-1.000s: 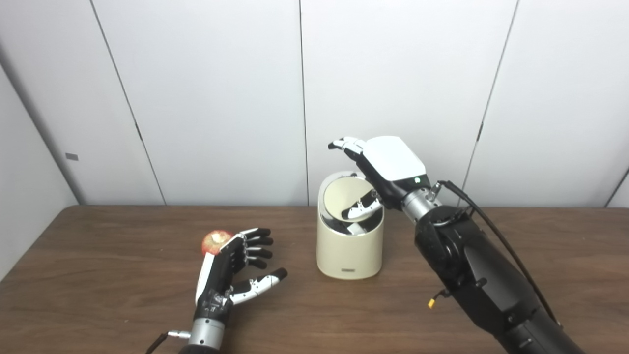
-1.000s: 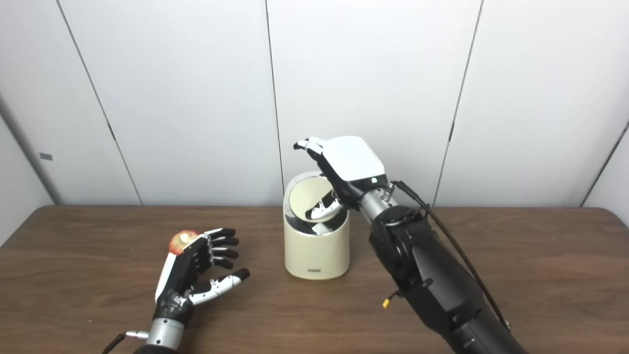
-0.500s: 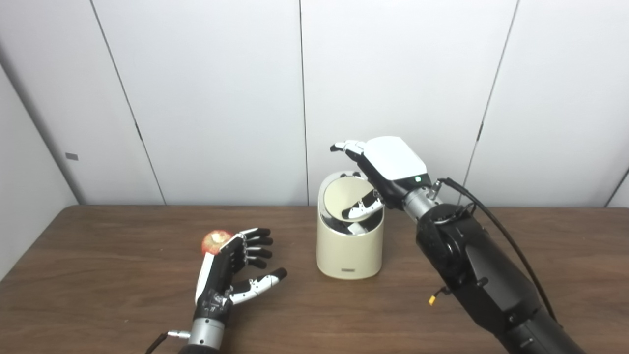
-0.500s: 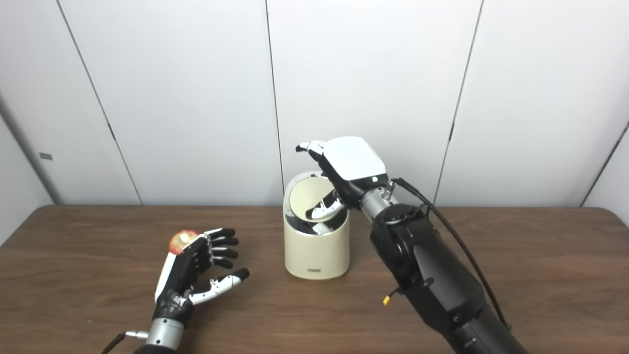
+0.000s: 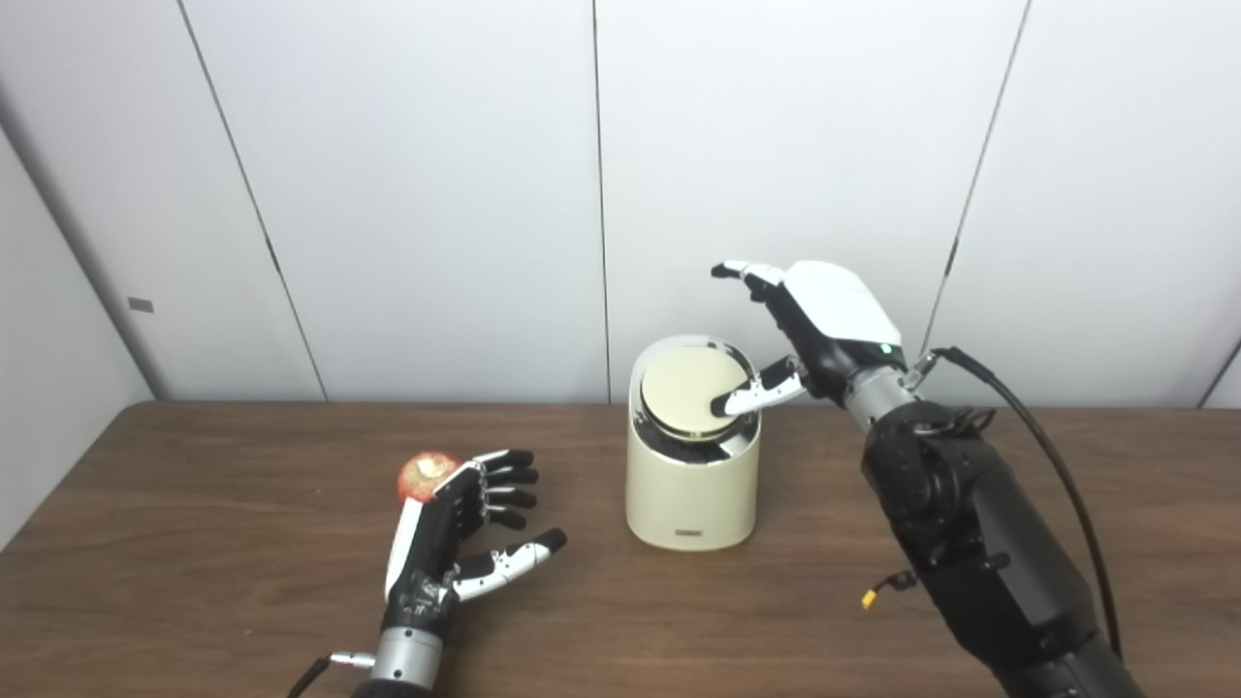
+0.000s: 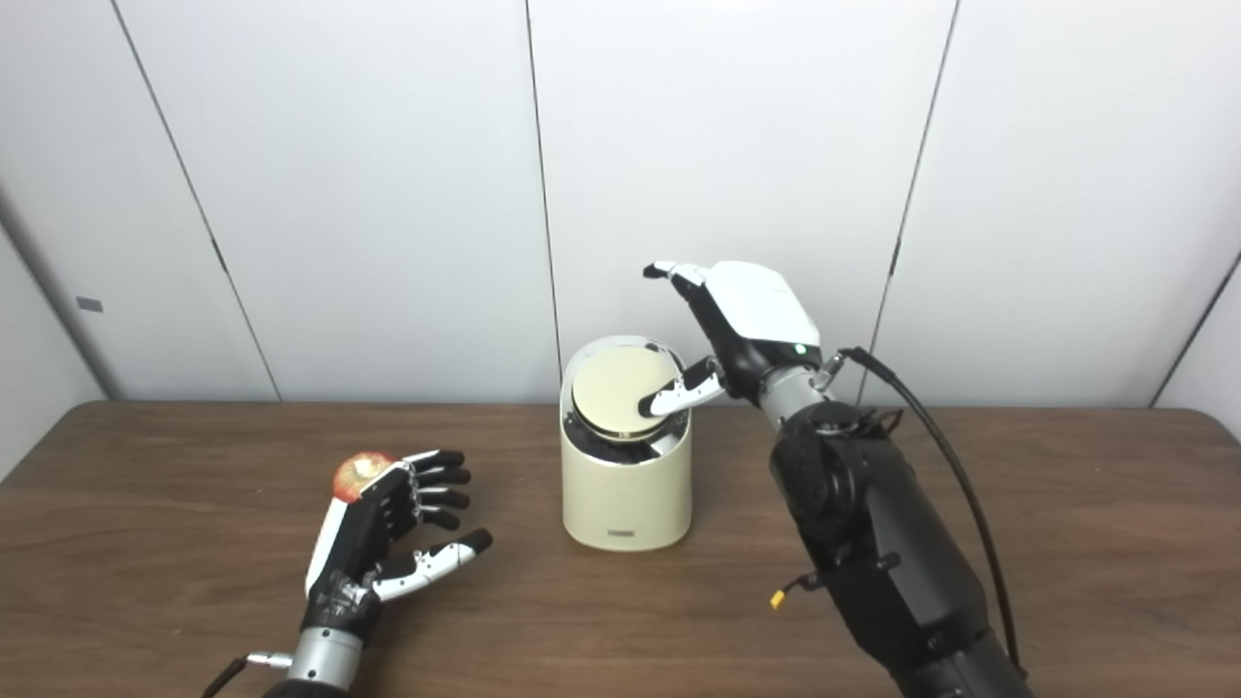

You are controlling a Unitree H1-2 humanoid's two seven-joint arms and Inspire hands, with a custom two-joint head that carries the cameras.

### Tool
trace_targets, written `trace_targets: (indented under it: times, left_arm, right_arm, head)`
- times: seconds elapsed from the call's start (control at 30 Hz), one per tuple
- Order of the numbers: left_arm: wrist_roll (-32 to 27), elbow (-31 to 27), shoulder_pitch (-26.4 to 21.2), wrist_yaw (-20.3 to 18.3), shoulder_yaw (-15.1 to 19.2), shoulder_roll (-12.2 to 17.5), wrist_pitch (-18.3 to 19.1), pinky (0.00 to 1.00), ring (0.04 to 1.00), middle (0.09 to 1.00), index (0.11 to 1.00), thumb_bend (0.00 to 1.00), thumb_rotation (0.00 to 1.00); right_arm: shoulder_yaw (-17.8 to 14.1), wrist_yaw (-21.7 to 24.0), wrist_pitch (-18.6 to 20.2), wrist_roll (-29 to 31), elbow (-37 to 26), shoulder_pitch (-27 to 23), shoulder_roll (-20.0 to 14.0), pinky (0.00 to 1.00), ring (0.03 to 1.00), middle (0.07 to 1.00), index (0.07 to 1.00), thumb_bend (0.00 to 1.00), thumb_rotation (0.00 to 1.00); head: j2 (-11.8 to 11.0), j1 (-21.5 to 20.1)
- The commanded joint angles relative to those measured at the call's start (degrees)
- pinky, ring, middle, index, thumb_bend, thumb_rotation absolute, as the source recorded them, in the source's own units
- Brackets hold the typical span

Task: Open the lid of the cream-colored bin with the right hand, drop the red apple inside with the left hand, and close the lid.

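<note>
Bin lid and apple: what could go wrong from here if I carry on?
1. The lid sits nearly level over the cream bin, with the right hand touching it only by its thumb; without a fresh push, the apple may land on a shut lid.
2. The apple lies loose on the table behind the part-open left hand; a clumsy reach could roll it away.

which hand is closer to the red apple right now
Left. The left hand is part open above the table right beside the red apple, fingers past it. The right hand is across at the bin's lid.
</note>
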Motion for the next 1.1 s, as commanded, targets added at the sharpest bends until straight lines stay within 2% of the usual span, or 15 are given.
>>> trace_targets:
  times: [0.0, 0.07, 0.23, 0.4, 0.47, 0.57, 0.63, 0.7, 0.83, 0.97, 1.07]
  left_arm:
    - [-0.6, -1.8, -1.4, -0.2, 0.0, 0.4, -1.0, 0.55, 0.629, 0.690, 0.720, 0.71, 0.00]
    - [-0.6, -1.8, -1.3, -0.2, 0.0, 0.4, -1.0, 0.55, 0.628, 0.687, 0.718, 0.72, 0.00]
    - [-0.3, -1.8, -1.3, 0.0, 0.0, 0.5, -1.1, 0.55, 0.626, 0.689, 0.717, 0.72, 0.00]
    - [-0.3, -2.0, -1.3, -0.1, 0.0, 0.7, -0.8, 0.55, 0.628, 0.688, 0.717, 0.72, 0.00]
    - [-0.3, -2.0, -1.3, -0.1, 0.0, 0.7, -0.9, 0.55, 0.625, 0.686, 0.714, 0.72, 0.00]
    - [-0.7, -1.9, -1.3, -0.4, 0.1, 0.9, -1.0, 0.55, 0.628, 0.688, 0.716, 0.72, 0.00]
    - [-0.5, -1.9, -1.3, -0.3, 0.1, 1.0, -1.0, 0.55, 0.627, 0.686, 0.716, 0.72, 0.00]
    - [-0.4, -2.0, -1.2, -0.3, 0.0, 1.0, -1.0, 0.55, 0.626, 0.684, 0.714, 0.72, 0.00]
    - [-0.4, -1.8, -1.3, -0.3, 0.0, 1.1, -1.2, 0.55, 0.623, 0.681, 0.713, 0.72, 0.00]
    - [-0.5, -2.6, -1.0, -0.4, 0.0, 1.0, -0.6, 0.55, 0.625, 0.682, 0.717, 0.72, 0.00]
    - [-0.6, -2.9, -0.8, -0.3, -0.1, 0.9, -0.6, 0.55, 0.626, 0.685, 0.720, 0.71, 0.00]
  right_arm:
    - [-1.9, -2.1, 0.4, 0.4, -3.0, -1.6, -0.6, 0.58, 0.780, 0.884, 0.857, 0.84, 0.20]
    - [-2.9, -3.2, -0.1, 0.8, -3.5, -1.1, -0.7, 0.57, 0.769, 0.877, 0.854, 0.84, 0.19]
    - [-8.4, -7.5, -1.1, 5.7, -5.2, 3.0, -0.5, 0.55, 0.754, 0.870, 0.852, 0.81, 0.17]
    - [-11.3, -10.2, -1.8, 7.9, -7.7, 8.0, -0.9, 0.58, 0.735, 0.826, 0.825, 0.80, 0.15]
    - [-12.6, -11.3, -2.1, 10.1, -8.4, 10.3, -0.3, 0.54, 0.703, 0.814, 0.818, 0.80, 0.09]
    - [-14.2, -14.5, -7.0, 14.7, -7.2, 13.8, 0.3, 0.56, 0.712, 0.805, 0.802, 0.82, 0.02]
    - [-15.6, -16.1, -11.0, 19.2, -5.2, 16.1, 1.1, 0.61, 0.740, 0.816, 0.806, 0.82, 0.00]
    - [-15.9, -17.8, -14.4, 21.2, -3.4, 17.5, 1.4, 0.64, 0.747, 0.813, 0.805, 0.82, 0.01]
    - [-15.9, -21.3, -19.7, 22.8, 1.1, 20.4, 2.6, 0.63, 0.749, 0.853, 0.806, 0.80, 0.08]
    - [-15.5, -23.8, -23.4, 23.9, 4.6, 22.5, 4.0, 0.63, 0.740, 0.829, 0.808, 0.80, 0.20]
    - [-15.2, -25.0, -25.9, 24.9, 6.8, 23.4, 4.9, 0.61, 0.735, 0.828, 0.810, 0.79, 0.17]
  head:
    - [0.1, 0.0]
    - [0.1, 0.1]
    - [0.2, -0.1]
    - [0.1, -0.2]
    - [0.2, -0.2]
    - [0.3, -0.4]
    - [0.2, -0.5]
    - [0.2, -0.5]
    - [0.2, -0.5]
    - [0.4, 0.1]
    - [0.2, 1.0]
